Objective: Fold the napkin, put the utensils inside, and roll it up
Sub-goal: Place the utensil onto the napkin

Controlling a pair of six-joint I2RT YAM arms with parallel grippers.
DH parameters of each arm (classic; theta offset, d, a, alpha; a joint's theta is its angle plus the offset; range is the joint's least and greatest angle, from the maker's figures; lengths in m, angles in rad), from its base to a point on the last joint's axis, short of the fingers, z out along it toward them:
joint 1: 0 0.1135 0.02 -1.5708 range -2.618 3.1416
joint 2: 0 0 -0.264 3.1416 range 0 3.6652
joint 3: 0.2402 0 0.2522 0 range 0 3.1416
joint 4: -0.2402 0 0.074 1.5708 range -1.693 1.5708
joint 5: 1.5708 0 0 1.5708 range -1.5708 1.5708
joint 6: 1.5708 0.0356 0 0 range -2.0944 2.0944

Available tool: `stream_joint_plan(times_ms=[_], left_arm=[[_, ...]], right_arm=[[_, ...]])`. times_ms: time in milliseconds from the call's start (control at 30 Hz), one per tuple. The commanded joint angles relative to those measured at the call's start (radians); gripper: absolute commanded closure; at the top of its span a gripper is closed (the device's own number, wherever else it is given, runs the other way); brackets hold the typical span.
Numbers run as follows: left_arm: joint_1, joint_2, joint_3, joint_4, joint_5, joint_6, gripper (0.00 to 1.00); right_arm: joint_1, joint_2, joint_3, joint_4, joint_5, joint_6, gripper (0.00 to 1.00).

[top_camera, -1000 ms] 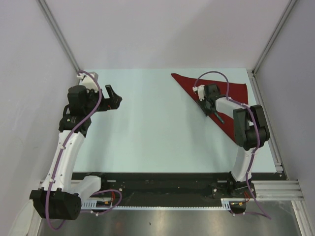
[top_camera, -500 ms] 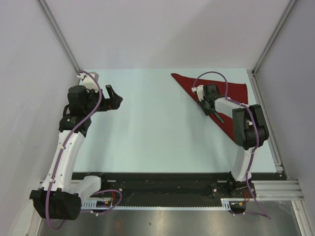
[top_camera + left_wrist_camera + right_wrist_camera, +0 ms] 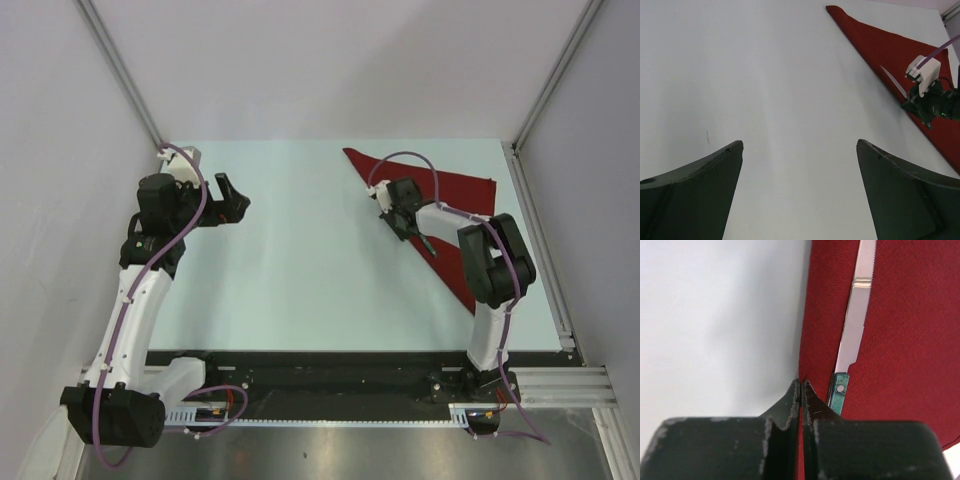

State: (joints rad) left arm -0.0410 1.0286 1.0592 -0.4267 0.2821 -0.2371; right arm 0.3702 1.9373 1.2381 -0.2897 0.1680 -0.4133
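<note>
The right pincer (image 3: 801, 386) is clamped on the long edge of the napkin (image 3: 900, 350), far right on the desk (image 3: 300, 270). The knife (image 3: 852, 335) lies on the cloth just beside it — long axis parallel to that edge, blade pointing away. The left pincer (image 3: 799, 145) gapes wide, well apart

Lab test cell, grey panel walls (image 3: 330, 60), aluminium rails (image 3: 570, 382)

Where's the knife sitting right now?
On the robot's right: in the right wrist view the knife lies flat on the napkin, just inside its edge, teal handle beside the right gripper, which pinches that edge.
</note>
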Motion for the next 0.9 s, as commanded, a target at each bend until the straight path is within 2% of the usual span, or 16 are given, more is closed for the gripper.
stream_joint_plan(times_ms=[0,167,367,667,700,733,833,867], left_arm=[[0.01,-0.005,-0.005,0.045,0.029,-0.018,0.0],[0.01,-0.005,-0.005,0.045,0.028,-0.019,0.0],[0.01,-0.009,-0.007,0.045,0.026,-0.018,0.0],[0.01,-0.012,-0.005,0.043,0.025,-0.018,0.0],[0.01,-0.01,-0.005,0.043,0.023,-0.018,0.0],[0.01,-0.012,-0.005,0.045,0.025,-0.018,0.0],[0.012,-0.007,-0.007,0.046,0.025,-0.021,0.0],[0.01,-0.005,-0.008,0.046,0.028,-0.022,0.0]], right_arm=[[0.113,0.054,0.027,-0.088,-0.007,0.105,1.0],[0.246,0.146,0.115,-0.178,0.08,0.261,1.0],[0.427,0.196,0.225,-0.241,0.105,0.398,1.0],[0.544,0.256,0.389,-0.295,0.085,0.521,0.99],[0.55,0.244,0.403,-0.299,0.088,0.528,0.94],[0.547,0.212,0.406,-0.301,0.093,0.531,0.8],[0.553,0.132,0.379,-0.319,0.119,0.544,0.54],[0.555,0.061,0.361,-0.324,0.126,0.554,0.52]])
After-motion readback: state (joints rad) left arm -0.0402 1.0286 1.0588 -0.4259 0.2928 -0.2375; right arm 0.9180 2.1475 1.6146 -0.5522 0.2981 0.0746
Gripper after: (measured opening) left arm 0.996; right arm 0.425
